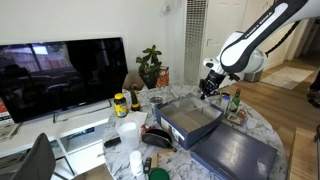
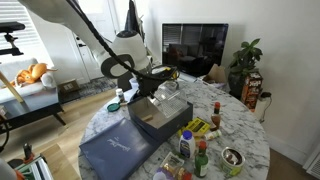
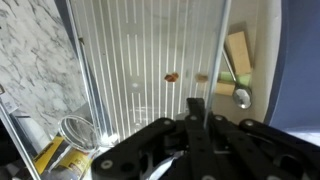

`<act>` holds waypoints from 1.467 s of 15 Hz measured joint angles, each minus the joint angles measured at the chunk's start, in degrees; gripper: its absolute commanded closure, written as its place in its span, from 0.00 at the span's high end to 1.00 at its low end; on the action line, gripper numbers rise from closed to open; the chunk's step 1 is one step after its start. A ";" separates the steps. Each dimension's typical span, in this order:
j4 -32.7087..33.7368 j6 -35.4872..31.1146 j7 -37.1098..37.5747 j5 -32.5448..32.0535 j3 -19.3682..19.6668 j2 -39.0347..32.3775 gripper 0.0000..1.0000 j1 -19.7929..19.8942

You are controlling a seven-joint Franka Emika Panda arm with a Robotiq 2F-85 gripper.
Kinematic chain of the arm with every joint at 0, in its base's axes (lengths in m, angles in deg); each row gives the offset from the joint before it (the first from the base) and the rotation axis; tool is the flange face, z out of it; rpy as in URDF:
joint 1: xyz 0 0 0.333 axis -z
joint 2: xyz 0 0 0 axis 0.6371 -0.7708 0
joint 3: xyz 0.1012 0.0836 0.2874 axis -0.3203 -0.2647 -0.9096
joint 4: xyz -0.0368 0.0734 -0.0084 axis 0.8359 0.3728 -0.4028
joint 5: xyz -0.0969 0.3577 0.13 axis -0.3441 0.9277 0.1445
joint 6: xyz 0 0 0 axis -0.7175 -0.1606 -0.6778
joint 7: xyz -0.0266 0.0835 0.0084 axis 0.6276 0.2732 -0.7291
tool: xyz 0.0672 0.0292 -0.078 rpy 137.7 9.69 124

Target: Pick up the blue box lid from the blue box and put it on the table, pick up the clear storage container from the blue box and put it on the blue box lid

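The blue box lid (image 1: 243,155) lies flat on the marble table (image 1: 262,122), next to the blue box (image 1: 190,128); both exterior views show it (image 2: 118,150). The blue box (image 2: 158,120) stands open with a greyish inside. My gripper (image 1: 209,88) (image 2: 150,84) is at the box's far end. In the wrist view the gripper (image 3: 195,115) is shut on the thin upright wall of the clear storage container (image 3: 140,60), whose ribbed bottom fills the view. The container (image 2: 166,93) is over the box; I cannot tell how far it is raised.
A TV (image 1: 62,75) and a plant (image 1: 150,65) stand behind the table. Bottles, a cup and cans (image 1: 128,118) crowd one side of the box, and sauce bottles and a bowl (image 2: 205,150) are nearby. A can (image 3: 72,135) sits beside the container.
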 measured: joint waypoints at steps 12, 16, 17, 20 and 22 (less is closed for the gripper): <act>-3.83 33.24 -7.99 -8.05 17.59 17.39 0.01 -11.33; -7.83 35.87 -8.34 -8.25 19.02 19.44 0.01 -14.54; -8.89 35.94 -8.34 -8.19 19.16 19.81 0.01 -15.32; -12.13 35.99 -8.36 -8.06 19.66 21.35 0.01 -17.48; -13.93 35.99 -8.61 -8.06 20.31 22.63 0.01 -18.46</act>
